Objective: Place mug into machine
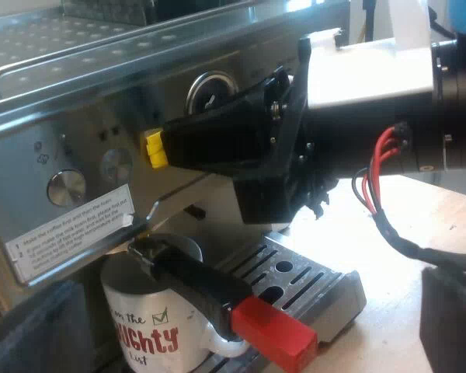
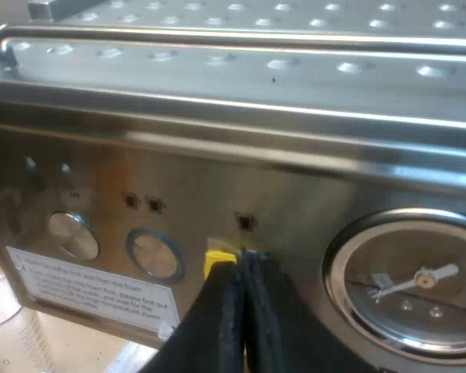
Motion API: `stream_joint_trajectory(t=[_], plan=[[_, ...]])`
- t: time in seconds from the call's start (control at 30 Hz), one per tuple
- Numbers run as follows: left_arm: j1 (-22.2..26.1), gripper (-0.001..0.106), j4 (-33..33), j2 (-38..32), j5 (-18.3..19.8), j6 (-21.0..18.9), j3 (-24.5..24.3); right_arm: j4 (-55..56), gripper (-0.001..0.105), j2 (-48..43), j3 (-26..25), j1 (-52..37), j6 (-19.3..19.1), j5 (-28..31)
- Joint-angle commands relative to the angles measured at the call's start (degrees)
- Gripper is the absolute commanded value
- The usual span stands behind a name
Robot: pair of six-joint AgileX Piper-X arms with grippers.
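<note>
A white mug (image 1: 151, 330) with red lettering stands on the espresso machine's (image 1: 78, 101) drip tray (image 1: 330, 289), directly under the locked-in metal holder. The holder's dark handle (image 1: 194, 281) sticks out over the mug and ends in red (image 1: 276, 336). My left gripper (image 1: 248, 291) is open, its dark fingers (image 1: 449, 318) wide apart on either side of the mug and short of it. My right gripper (image 2: 243, 268) is shut, its end (image 1: 154, 148) at the yellow button on the steel front panel, between a round button (image 2: 155, 253) and the pressure gauge (image 2: 409, 284).
A second round knob (image 2: 72, 234) and a white instruction sticker (image 2: 93, 291) sit on the panel. The machine's top is a perforated steel tray with a rail (image 2: 233, 35). A clear measuring glass (image 2: 4, 342) stands on the light wooden table (image 1: 419, 225) beside the machine.
</note>
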Motion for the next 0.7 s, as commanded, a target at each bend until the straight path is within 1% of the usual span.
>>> stream_joint_trajectory(t=[0.03, 0.17, 0.37, 0.4, 0.43, 0.5, 0.53, 0.57, 0.6, 0.63, 0.7], plan=[[-0.24, 0.087, -1.11, -0.41, 0.31, -0.64, -0.41, -1.73, 0.000, 1.54, -1.66, -3.62, -1.10, 1.93], [-0.24, 0.087, -1.11, -0.41, 0.31, -0.64, -0.41, -1.73, 0.000, 1.54, -1.66, -4.07, -1.10, 2.05], [-0.24, 0.087, -1.11, -0.29, 0.31, -0.36, -0.24, 3.38, 0.001, -0.24, -1.66, -1.04, -1.10, 2.05], [-0.24, 0.087, -1.11, -0.28, 0.31, -0.34, -0.24, 7.49, 0.012, -1.76, -1.66, 0.98, -1.10, 2.05], [-0.24, 0.087, -1.11, -0.29, 0.31, -0.34, -0.24, 7.88, 0.016, -1.91, -1.66, 1.18, -0.98, 2.05], [-0.24, 0.087, -1.11, -0.29, 0.31, -0.35, -0.24, 12.51, 0.042, -4.21, -1.66, 3.80, 0.01, 2.05], [-0.24, 0.087, -1.11, -0.29, 0.31, -0.35, -0.24, 13.27, 0.047, -4.52, -1.66, 4.30, 0.25, 2.05], [-0.24, 0.087, -1.11, -0.29, 0.31, -0.76, -0.24, 14.58, 0.056, -5.29, -1.66, 4.98, 0.29, 2.05], [-0.08, 0.087, -1.11, -0.29, 0.20, -1.91, -0.37, 15.64, 0.060, -5.96, -1.66, 5.79, 0.29, 2.05], [-0.03, 0.087, -1.11, -0.29, 0.06, -2.90, -0.54, 17.08, 0.067, -6.91, -1.66, 6.53, 0.29, 1.85], [-0.06, 0.087, -1.01, -0.29, -0.64, -6.79, -1.67, 20.91, 0.074, -9.29, -1.66, 8.04, 0.29, 1.80]])
